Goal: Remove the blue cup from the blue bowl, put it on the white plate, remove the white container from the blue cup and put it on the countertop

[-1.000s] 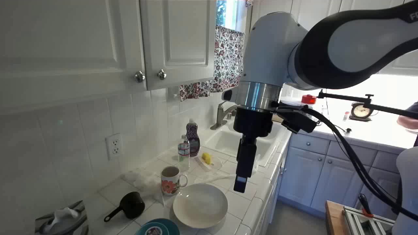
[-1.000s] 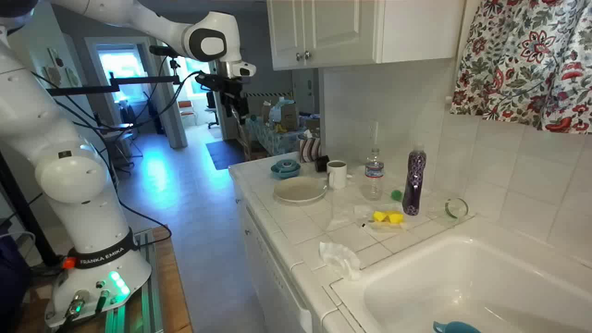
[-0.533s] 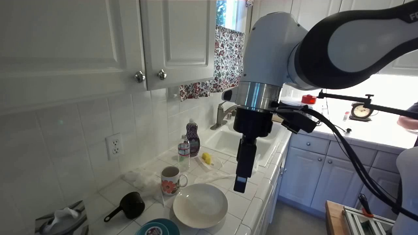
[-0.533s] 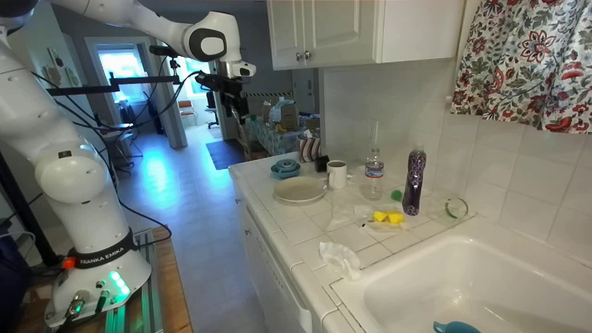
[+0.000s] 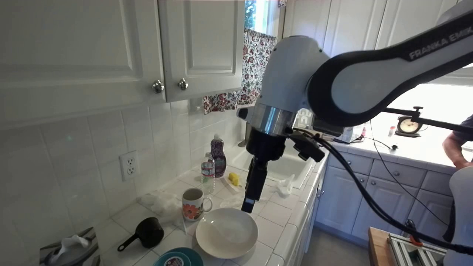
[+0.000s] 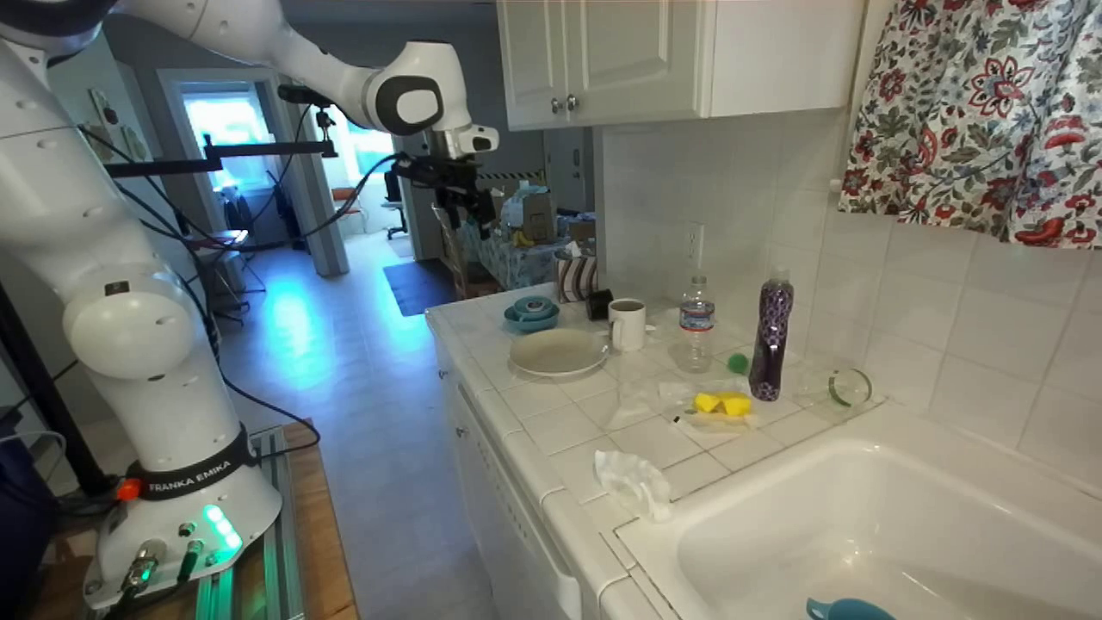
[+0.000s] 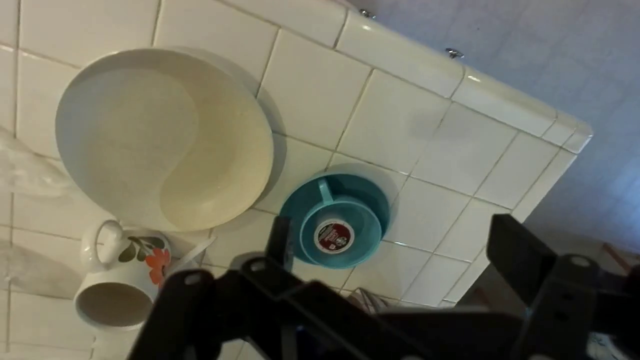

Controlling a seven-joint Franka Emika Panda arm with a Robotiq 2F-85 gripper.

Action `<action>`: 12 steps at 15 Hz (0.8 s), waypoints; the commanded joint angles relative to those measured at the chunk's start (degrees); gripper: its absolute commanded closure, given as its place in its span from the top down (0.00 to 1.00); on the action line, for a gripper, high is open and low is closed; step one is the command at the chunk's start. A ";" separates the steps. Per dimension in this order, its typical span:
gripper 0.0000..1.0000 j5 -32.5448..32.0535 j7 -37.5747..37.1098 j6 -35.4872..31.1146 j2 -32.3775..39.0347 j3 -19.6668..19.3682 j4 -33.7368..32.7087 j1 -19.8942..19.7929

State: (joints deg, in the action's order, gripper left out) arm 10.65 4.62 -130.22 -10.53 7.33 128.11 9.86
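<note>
Gripper [image 7: 392, 237]: hanging in the air well above the countertop [image 7: 430, 212], tips angled downward.
Fingers [image 7: 515, 255]: spread wide, the wrist view shows it pretty clearly.
Blue cup [image 7: 369, 230]: sitting inside the blue bowl [image 7: 362, 186], so it's not out yet. Handle reaches over the bowl's inner wall.
White container [image 7: 334, 236]: tucked down in the cup, dark red printed top facing up.
White plate [image 7: 165, 140]: on the tiles just beside the bowl; honestly can't tell if the rims touch.
Floral mug [image 5: 192, 207]: upright, right by the plate, big orange-red flower on its side.
Black saucepan [image 5: 149, 232]: near the mug, can't tell if it's upright or tipped over.
Bottles: a clear water bottle [image 5: 208, 173] and a purple dish soap bottle [image 5: 218, 159], both standing over by the backsplash.
Yellow sponge [image 6: 723, 404]: on the counter near the soap, between the plate and the sink [image 6: 861, 508].
Teal thing in the sink [image 6: 848, 610]: only partly in frame at the bottom of an exterior view, so no clue what exactly it is.
Person's forearm [image 5: 452, 147]: at the edge of an exterior view, by the far counter.
</note>
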 commanded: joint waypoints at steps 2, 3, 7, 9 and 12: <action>1.00 -7.62 4.32 -9.67 10.08 -0.32 -2.42 -1.76; 1.00 -9.17 4.26 -12.28 12.40 -0.42 -2.80 -2.04; 1.00 -13.57 2.67 -18.92 19.76 -0.54 -4.34 -2.25; 1.00 -12.49 3.64 -21.39 23.27 -0.01 -5.68 -2.12; 1.00 -11.13 4.40 -23.34 27.40 1.44 -7.79 -2.03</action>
State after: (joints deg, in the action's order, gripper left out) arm -0.91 7.84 -152.20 12.62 7.59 123.66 7.79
